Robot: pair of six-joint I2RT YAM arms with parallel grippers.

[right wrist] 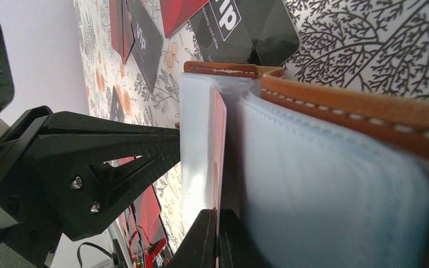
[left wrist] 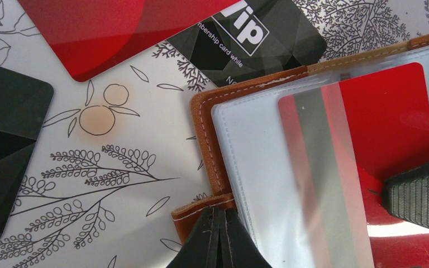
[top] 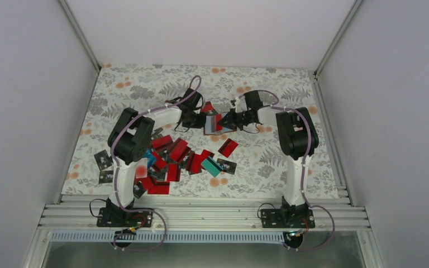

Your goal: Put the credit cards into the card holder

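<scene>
i had the left gripper (left wrist: pixel 218 237) clamped on the card holder (left wrist: pixel 204 111), right gripper (right wrist: pixel 218 234) pinching a red card (left wrist: pixel 391 111) partly in. the whole heap of credit cards (top: pixel 170 159) mid-left was undone.

In the left wrist view we read "ip" in large white letters, with "mbership card while" beneath it, on the upper black card (left wrist: pixel 257 39), and "33" on the left black card (left wrist: pixel 5 145). In the right wrist view we read "VIP" on the narrow black card (right wrist: pixel 145 39) and on the top black card (right wrist: pixel 246 28).
</scene>
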